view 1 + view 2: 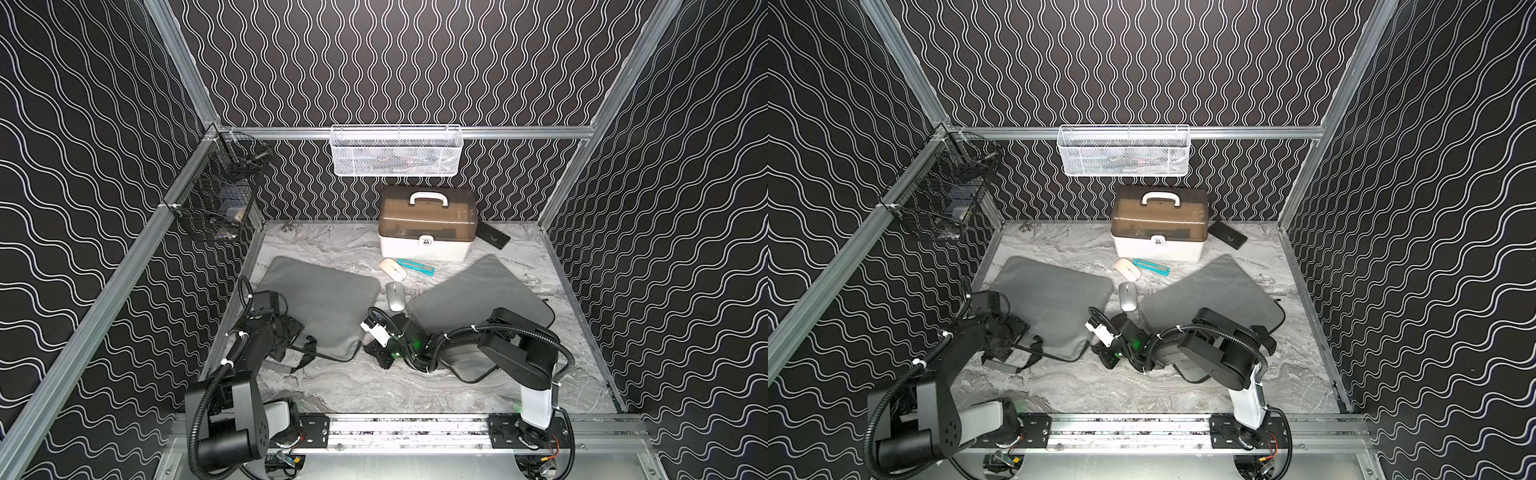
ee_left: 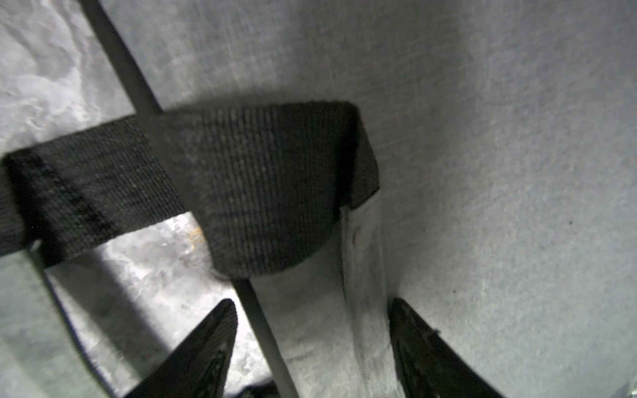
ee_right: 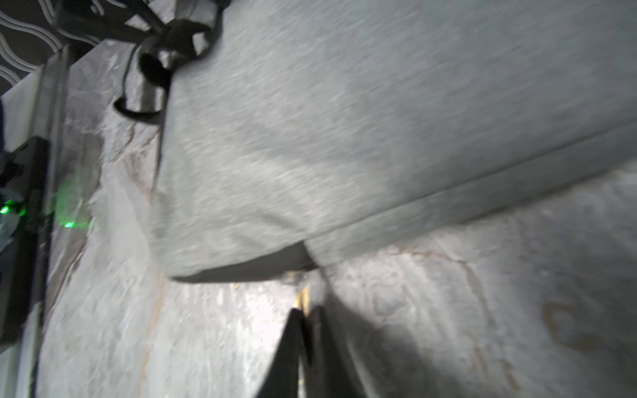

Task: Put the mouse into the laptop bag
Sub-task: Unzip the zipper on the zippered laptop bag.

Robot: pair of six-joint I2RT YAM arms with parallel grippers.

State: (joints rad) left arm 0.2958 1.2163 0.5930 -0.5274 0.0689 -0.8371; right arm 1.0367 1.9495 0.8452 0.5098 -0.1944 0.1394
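Firstly, the left gripper (image 2: 312, 303), its jaws apart as only the wrist view shows, straddles the edge of the left grey fabric laptop bag (image 1: 320, 303) beside a black woven strap (image 2: 241, 186). The right gripper (image 3: 306, 315), jaws together, sits off this bag's near corner. The silver oval mouse (image 1: 395, 296) lies on the marble table (image 1: 374, 386) between it and a second grey bag (image 1: 478, 299), a beige mouse (image 1: 392, 269) behind.

mouse (image 1: 1128, 296): on tabletop (image 1: 1142, 386) | between left laptop bag (image 1: 1054, 307) and right laptop bag (image 1: 1219, 297)
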